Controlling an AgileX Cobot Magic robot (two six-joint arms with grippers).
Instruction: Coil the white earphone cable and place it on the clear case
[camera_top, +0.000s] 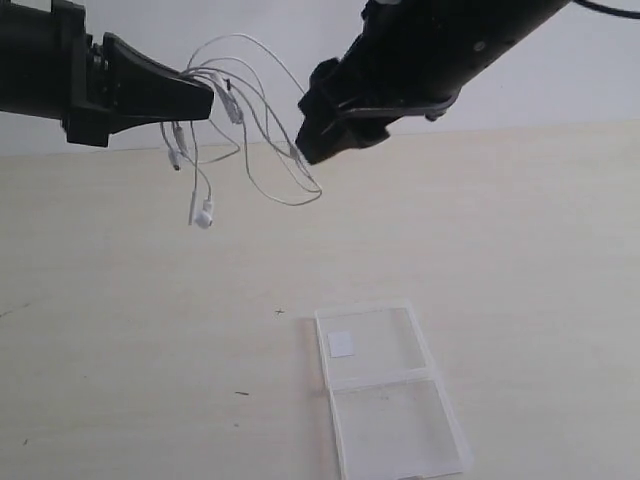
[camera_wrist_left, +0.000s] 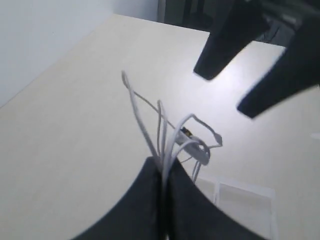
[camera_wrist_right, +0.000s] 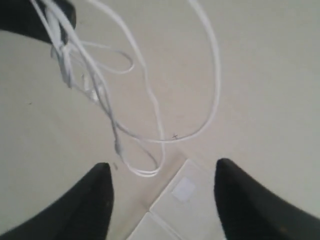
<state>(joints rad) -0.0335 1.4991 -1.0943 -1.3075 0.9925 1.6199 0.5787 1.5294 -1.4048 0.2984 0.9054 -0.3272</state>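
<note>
White earphone cable (camera_top: 231, 103) hangs in mid-air as a loose tangle, well above the broad pale wooden desk (camera_top: 120, 330), the biggest thing before me. Next in size, my black left hand (camera_top: 205, 98) is clamped shut on the gathered strands and carries the whole bundle. My black right hand (camera_top: 308, 125) stands just beside it with its jaws spread wide and nothing between them. One loop passes close by its lower finger, and I cannot tell whether it touches. Below and well apart lies the flat clear plastic case (camera_top: 385, 430), opened out on the desk, with a small white square sticker (camera_top: 341, 344) on one half. Smallest, a white earbud (camera_top: 204, 216) dangles lowest from the bundle.

As I judge it, the coil is only half made. To do this step well, my right hand should catch the long drooping loop low down and bring it up to the pinch without tugging strands free. The hanging earbud should be tucked in before anything goes down to the case.
</note>
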